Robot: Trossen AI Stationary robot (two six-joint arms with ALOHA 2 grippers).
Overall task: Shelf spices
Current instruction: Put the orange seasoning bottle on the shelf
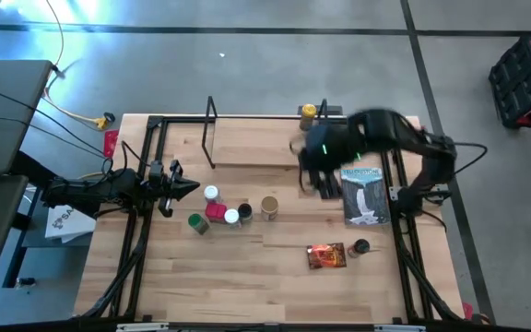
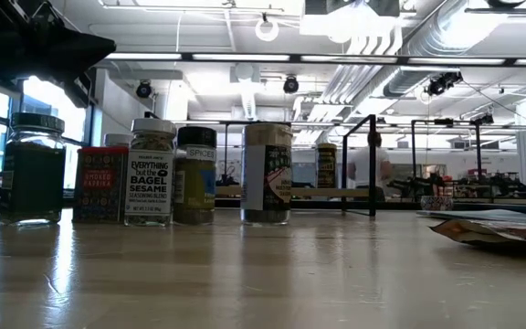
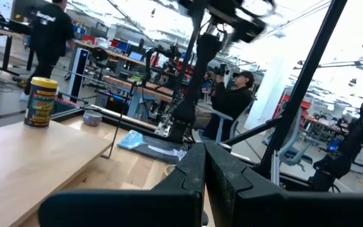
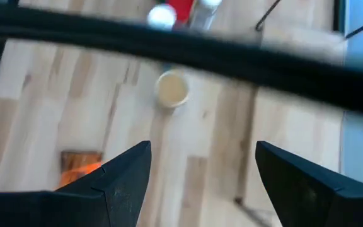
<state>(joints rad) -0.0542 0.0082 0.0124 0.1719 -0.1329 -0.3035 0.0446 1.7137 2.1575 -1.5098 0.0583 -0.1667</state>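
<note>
- Between placements; right gripper [image 4: 197, 173] spread wide, empty, above the shelf's [image 1: 247, 146] right end; left gripper [image 3: 205, 183] pinched closed, idle.
- Next: reaching down by the orange-red packet and the small dark jar beside it.

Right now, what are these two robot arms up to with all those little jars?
They are putting spice jars onto the shelf at the back of the table. One yellow jar already stands at its right end. The right gripper is open and empty, above the table near the tan-lidded jar. The left gripper is shut and holds nothing, beside the cluster of jars in the middle. An orange-red packet lies nearer the front.
</note>
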